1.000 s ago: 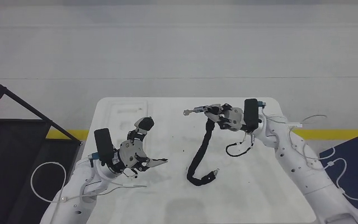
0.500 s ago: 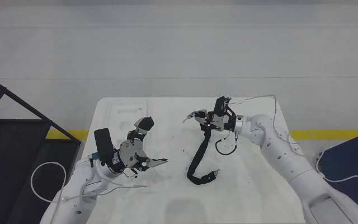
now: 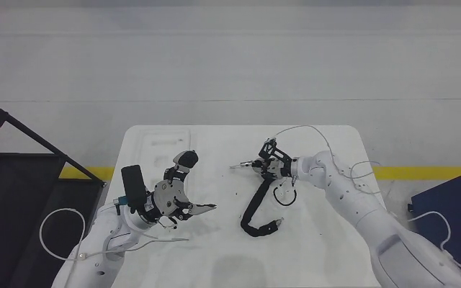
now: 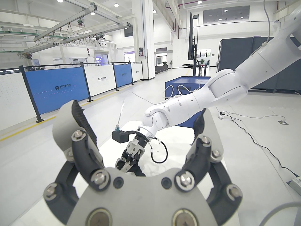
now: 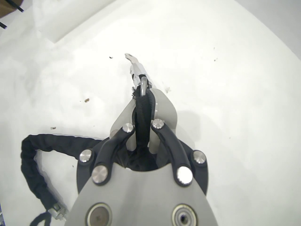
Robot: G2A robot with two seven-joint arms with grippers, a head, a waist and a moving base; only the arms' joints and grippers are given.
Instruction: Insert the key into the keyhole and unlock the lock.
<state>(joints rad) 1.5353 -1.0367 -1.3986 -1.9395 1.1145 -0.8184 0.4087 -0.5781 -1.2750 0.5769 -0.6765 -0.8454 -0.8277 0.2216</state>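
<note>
The L gripper (image 3: 202, 181) sits over the near left part of the white table (image 3: 324, 245). Its fingers (image 4: 78, 118) are spread wide apart w/ nothing btw them.

More to the right, mid table, a small silver key (image 3: 243, 165) sticks out to the left. Can't tell if its tip touches the table. The lock (image 3: 252, 207) is a long black chain in a cloth sleeve. It lies bent on the table, running from under the R gripper (image 3: 258, 165) toward the near side. Its metal end (image 5: 56, 211) is at the near end, well apart from the key. Key & lock aren't joined.

The R gripper has the lock's chain: its fingers are pinched tight on the black sleeve near its end, w/ a metal ring (image 5: 143, 86) right at the tips. Tiny dark crumbs (image 5: 86, 100) dot the table near the key.
</note>
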